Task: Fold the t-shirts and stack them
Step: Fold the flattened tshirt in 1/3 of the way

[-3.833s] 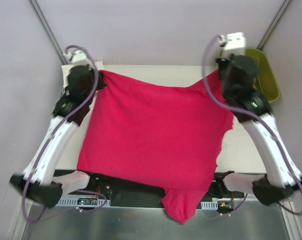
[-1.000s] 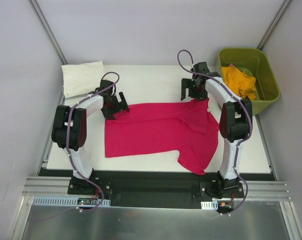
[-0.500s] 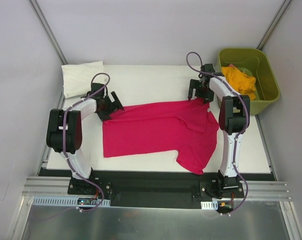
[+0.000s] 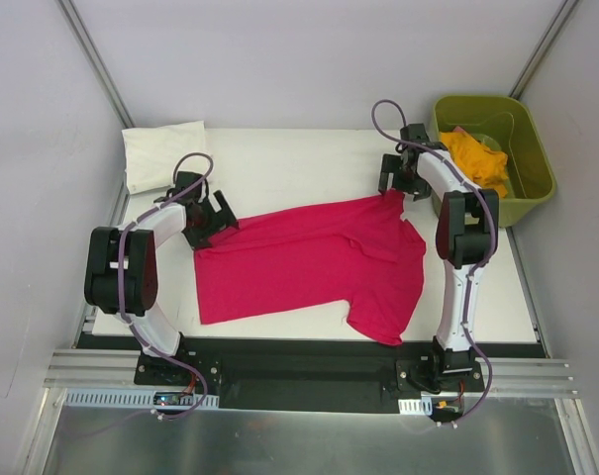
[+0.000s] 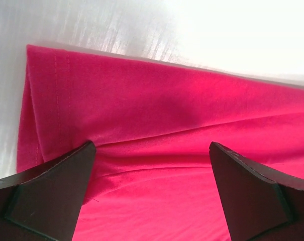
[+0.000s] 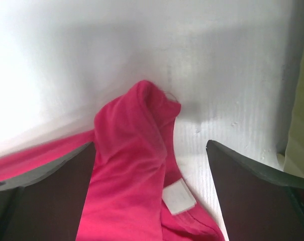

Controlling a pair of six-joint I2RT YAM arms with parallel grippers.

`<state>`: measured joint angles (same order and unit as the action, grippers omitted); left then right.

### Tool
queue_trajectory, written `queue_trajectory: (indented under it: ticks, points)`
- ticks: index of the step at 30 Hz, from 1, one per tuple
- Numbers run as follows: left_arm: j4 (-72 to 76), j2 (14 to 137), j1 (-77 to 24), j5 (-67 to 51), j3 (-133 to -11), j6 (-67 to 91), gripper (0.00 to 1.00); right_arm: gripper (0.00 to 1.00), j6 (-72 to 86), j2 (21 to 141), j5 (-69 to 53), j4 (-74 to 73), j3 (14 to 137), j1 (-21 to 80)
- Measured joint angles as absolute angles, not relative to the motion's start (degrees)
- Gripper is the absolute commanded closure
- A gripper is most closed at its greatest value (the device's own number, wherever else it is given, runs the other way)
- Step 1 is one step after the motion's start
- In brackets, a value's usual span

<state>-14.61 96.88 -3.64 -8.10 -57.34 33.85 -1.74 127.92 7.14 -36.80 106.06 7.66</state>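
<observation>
A red t-shirt (image 4: 309, 262) lies on the white table (image 4: 299, 163), folded over lengthwise, with one sleeve hanging toward the front right. My left gripper (image 4: 212, 222) is low over its back-left corner, open, with red cloth (image 5: 157, 100) lying flat between the dark fingers (image 5: 46, 196). My right gripper (image 4: 397, 187) is over the bunched back-right corner, also open; the red fold (image 6: 136, 145) and a white label (image 6: 178, 197) lie between its fingers (image 6: 257, 196). Neither gripper holds the cloth. A folded white t-shirt (image 4: 163, 154) sits at the back left.
A green bin (image 4: 525, 124) at the back right holds an orange t-shirt (image 4: 477, 161); its wall (image 6: 302, 100) shows just right of my right gripper. Bare table lies behind the red shirt and along the right side. Both arm bases stand at the near edge.
Seconds ago both grippers held the shirt up and spread; now it lies folded on the table. In the last second the left gripper slid left, drawing that edge out; the right shifted slightly right.
</observation>
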Motion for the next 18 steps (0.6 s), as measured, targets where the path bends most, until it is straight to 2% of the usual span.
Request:
queue_trajectory:
  ticks: [8, 13, 18]
  points:
    - [-18.65, 95.04, -3.27, -9.32, -59.70, 32.97, 0.01, 0.03, -6.52, 115.81, -2.20, -34.41, 100.09, 10.11]
    - [-18.90, 87.94, -3.31, -11.49, -59.40, 33.67, 0.01, 0.03, -6.63, 104.33, -5.02, -31.20, 91.31, 13.34]
    - [-18.22, 79.90, -5.10, -13.04, -53.60, 35.27, 0.01, 0.03, -4.71, 96.53, -5.89, -28.27, 80.34, 15.22]
